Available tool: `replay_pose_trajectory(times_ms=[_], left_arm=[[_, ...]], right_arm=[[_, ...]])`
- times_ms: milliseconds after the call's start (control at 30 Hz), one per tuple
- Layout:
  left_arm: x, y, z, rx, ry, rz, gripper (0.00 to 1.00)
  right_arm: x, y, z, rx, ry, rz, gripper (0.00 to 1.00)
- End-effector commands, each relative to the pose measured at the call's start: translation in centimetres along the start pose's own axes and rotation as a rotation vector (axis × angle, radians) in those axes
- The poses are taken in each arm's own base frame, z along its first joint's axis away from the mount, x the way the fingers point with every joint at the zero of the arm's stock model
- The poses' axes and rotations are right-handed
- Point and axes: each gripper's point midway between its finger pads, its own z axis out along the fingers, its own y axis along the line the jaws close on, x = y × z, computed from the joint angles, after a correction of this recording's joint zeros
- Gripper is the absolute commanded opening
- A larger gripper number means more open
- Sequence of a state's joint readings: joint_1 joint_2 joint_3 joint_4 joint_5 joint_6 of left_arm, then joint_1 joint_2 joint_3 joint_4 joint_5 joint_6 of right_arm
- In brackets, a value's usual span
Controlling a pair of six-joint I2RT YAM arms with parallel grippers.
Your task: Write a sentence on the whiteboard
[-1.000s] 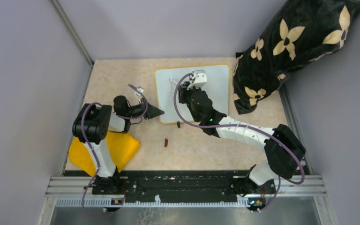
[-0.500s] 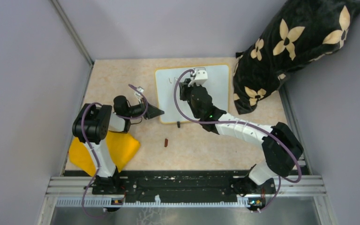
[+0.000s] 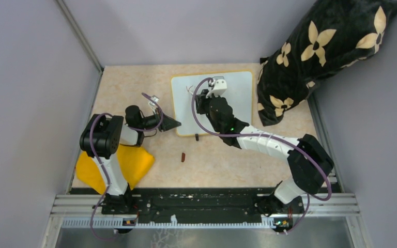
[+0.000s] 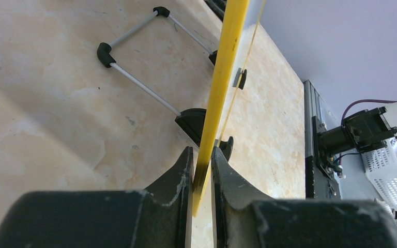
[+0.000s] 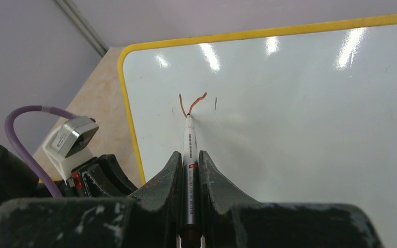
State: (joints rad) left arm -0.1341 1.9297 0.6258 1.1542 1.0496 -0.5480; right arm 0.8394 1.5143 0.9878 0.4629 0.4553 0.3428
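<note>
Beige marbled tabletop [image 3: 134, 88]: glossy white yellow-framed whiteboard [image 3: 240, 103] sits centre-back. L gripper [image 4: 201, 155] fingers pinch its frame edge; R gripper [image 5: 188, 160] fingers pinch slim white marker pen [image 5: 188, 142], tip on thin reddish strokes [image 5: 199, 98], board's far-left.

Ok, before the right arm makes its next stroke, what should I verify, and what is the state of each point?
1. Hold of the left gripper on the whiteboard frame: ok, clamped on the yellow edge.
2. The marker straight in the right gripper: ok.
3. Marker tip on the board surface: seems ok, it meets the strokes' ends.
4. The sentence finished: not ok, only two reddish strokes.
5. Bare board to the right of the strokes: ok.
6. Pressure of the tip: cannot tell.
</note>
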Motion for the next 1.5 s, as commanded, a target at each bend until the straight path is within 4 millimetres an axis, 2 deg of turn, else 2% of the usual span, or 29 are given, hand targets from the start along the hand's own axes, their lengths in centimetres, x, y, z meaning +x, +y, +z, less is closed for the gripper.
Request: replay_pose_trajectory(times_ms=[0,367,567,667,733,833,967,1133,1467], left_arm=[[0.1,0.0,0.0,-0.01,0.003,0.004,0.01],[0.0,-0.1,0.0,-0.009,0.001,0.007,0.01],[0.1,-0.1,0.0,-0.009,0.002,0.005,0.01],[0.1,0.0,0.0,-0.01,0.002,0.004,0.01],[0.1,0.0,0.0,-0.011,0.002,0.003,0.01],[0.2,0.0,0.0,-0.012,0.002,0.002,0.01],[0.2,0.0,-0.1,-0.012,0.003,0.003,0.0],[0.2,0.1,-0.1,-0.013,0.004,0.003,0.0],[0.3,0.1,-0.1,-0.012,0.007,0.003,0.0]], right_arm=[[0.8,0.6,-0.2,-0.032,0.025,0.018,0.0],[3.4,2.4,-0.8,-0.084,0.096,-0.003,0.0],[3.9,3.0,-0.9,-0.104,0.115,-0.008,0.0],[2.4,3.0,-1.2,-0.091,0.083,0.004,0.0],[0.2,3.1,-1.8,-0.099,0.029,0.025,0.0],[-2.1,3.0,-2.4,-0.092,-0.024,0.023,0.0],[-3.8,1.5,-2.6,-0.055,-0.061,0.019,0.0],[-3.9,0.1,-2.3,-0.023,-0.057,0.012,0.0],[-2.6,0.0,-1.3,-0.018,-0.027,-0.007,0.0]])
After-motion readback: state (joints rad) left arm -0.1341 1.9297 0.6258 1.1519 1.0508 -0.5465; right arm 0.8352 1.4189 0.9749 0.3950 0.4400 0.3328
